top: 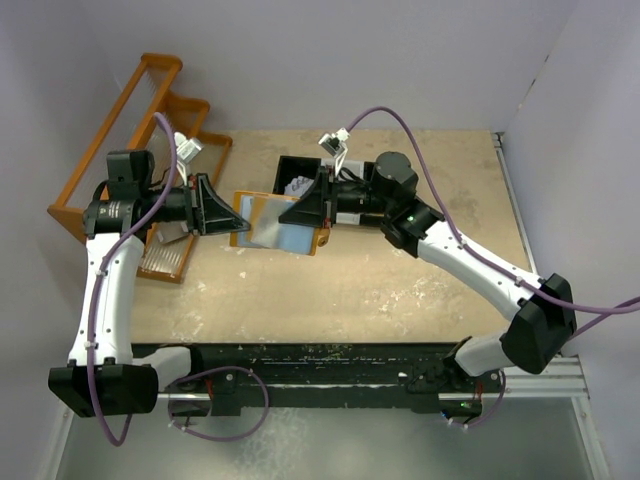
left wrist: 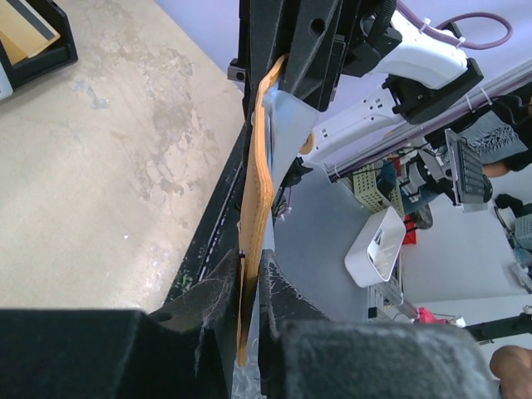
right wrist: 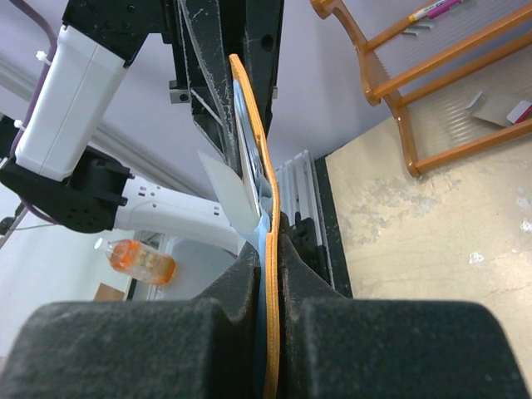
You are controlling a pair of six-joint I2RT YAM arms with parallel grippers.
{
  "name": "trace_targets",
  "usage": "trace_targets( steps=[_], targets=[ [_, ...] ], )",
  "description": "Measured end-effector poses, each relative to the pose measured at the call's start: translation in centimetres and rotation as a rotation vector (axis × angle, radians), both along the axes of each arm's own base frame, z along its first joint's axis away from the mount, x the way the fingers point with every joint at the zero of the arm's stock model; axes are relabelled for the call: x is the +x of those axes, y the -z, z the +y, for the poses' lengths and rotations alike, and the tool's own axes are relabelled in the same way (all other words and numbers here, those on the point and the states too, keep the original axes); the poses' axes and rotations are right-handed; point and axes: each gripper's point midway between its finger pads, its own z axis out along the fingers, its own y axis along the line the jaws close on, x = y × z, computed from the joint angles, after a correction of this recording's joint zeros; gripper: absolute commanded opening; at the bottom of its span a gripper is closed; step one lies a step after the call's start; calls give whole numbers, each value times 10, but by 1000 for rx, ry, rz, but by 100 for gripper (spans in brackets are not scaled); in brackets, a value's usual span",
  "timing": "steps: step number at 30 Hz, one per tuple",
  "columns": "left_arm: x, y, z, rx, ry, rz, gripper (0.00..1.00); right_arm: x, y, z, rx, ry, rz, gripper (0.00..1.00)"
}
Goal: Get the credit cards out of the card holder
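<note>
The card holder (top: 285,232) is an open tan-orange bifold with pale blue-grey inside panels, held flat in the air above the table between both grippers. My left gripper (top: 228,216) is shut on its left edge and my right gripper (top: 312,214) is shut on its right edge. The left wrist view shows the holder edge-on (left wrist: 254,191) between my left gripper's (left wrist: 249,287) fingers. The right wrist view shows it edge-on (right wrist: 256,141) in my right gripper (right wrist: 272,262). A pale card (right wrist: 230,193) sticks out at an angle from the inside; it also shows in the top view (top: 262,218).
A black compartment tray (top: 296,165) holding white scraps sits just behind the holder; it also shows in the left wrist view (left wrist: 46,51). An orange rack (top: 150,120) stands at the table's back left, also in the right wrist view (right wrist: 407,133). Walls close the back and right.
</note>
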Motion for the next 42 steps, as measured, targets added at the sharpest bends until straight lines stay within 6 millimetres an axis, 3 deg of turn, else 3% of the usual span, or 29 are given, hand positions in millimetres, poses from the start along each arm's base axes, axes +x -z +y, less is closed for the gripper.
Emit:
trace_targets(
  steps=[1, 7, 10, 14, 17, 21, 26, 30, 32, 36, 40, 42],
  targets=[
    [0, 0, 0, 0, -1, 2, 14, 0, 0, 0, 1, -3, -2, 4],
    [0, 0, 0, -8, 3, 16, 0, -9, -8, -1, 26, -53, -9, 61],
    [-1, -1, -1, -15, 9, 21, 0, -10, -9, -4, 26, -67, -17, 77],
    [-1, -2, -1, -17, 11, 20, 0, 1, -9, -18, 5, -20, -17, 90],
    [0, -1, -1, -15, 8, 19, 0, 20, -14, -37, -27, 117, -33, 94],
    [1, -1, 0, -10, 3, 17, 0, 38, -37, -64, -48, 313, -119, 91],
    [8, 8, 2, 33, -43, 15, 0, 34, -77, -94, -34, 460, -213, 80],
    [21, 21, 7, 108, -116, 12, 0, 22, -111, -102, 38, 479, -270, 76],
    [29, 30, 12, 157, -160, 8, 0, 14, -117, -92, 61, 449, -274, 76],
    [40, 44, 20, 231, -223, 15, 0, -5, -107, -36, 56, 308, -244, 72],
    [40, 44, 22, 245, -233, 9, 0, -1, -55, 11, -37, 228, -153, 69],
    [40, 41, 21, 241, -229, 3, 0, 5, -28, 20, -89, 220, -106, 67]
  ],
)
